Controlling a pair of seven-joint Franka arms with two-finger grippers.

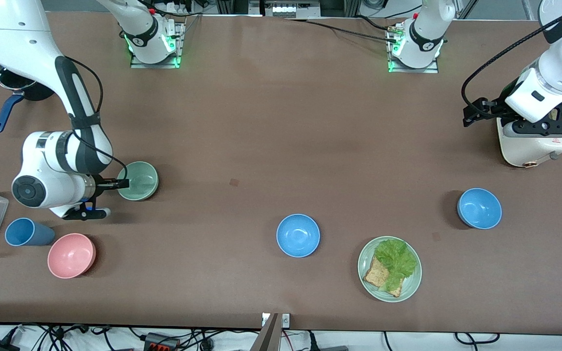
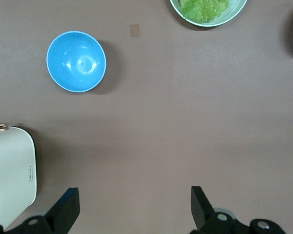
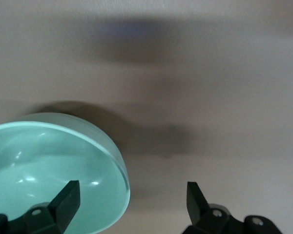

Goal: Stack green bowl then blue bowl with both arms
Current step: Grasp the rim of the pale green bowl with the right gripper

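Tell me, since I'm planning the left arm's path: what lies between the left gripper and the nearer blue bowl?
Only bare brown table, the left wrist view shows: the left gripper hangs open, with nothing before the blue bowl.

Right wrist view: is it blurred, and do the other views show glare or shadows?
Right wrist view: table smeared by blur, green bowl fairly sharp with small highlights. Left wrist view: sharp, a glare spot inside the blue bowl, soft shadow beside it. Front view: sharp, even light.

Bare brown table (image 1: 242, 122) lies open between my right gripper (image 1: 124, 184) at the pale mint-green bowl (image 1: 139, 181) and the two sky-blue bowls; only the lettuce plate (image 1: 390, 269) crowds them.
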